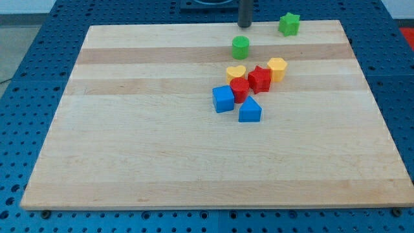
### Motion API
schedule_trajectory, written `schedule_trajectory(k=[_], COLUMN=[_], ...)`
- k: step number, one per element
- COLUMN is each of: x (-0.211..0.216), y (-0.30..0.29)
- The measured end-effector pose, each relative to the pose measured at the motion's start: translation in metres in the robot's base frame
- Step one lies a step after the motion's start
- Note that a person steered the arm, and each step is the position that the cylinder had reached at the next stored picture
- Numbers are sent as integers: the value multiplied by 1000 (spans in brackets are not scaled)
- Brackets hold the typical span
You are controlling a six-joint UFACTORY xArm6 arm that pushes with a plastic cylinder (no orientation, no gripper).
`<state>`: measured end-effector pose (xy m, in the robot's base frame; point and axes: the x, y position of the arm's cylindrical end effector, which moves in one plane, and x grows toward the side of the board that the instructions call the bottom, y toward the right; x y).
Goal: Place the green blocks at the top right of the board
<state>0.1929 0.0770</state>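
Observation:
A green star block (289,24) sits near the board's top edge, right of centre. A green cylinder block (240,47) sits lower and to its left. My tip (245,25) is at the top edge of the board, just above the green cylinder and left of the green star, touching neither.
A cluster lies below the green cylinder: yellow heart (235,71), yellow hexagon-like block (277,68), red star-like block (259,78), red cylinder (239,89), blue cube (223,99), blue triangle-topped block (250,110). The wooden board (129,129) rests on a blue perforated table.

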Motion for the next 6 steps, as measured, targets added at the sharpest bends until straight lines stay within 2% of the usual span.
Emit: schedule_trajectory(k=[2,4,5,6], x=[0,0,-2,1], y=[74,111,75,-29])
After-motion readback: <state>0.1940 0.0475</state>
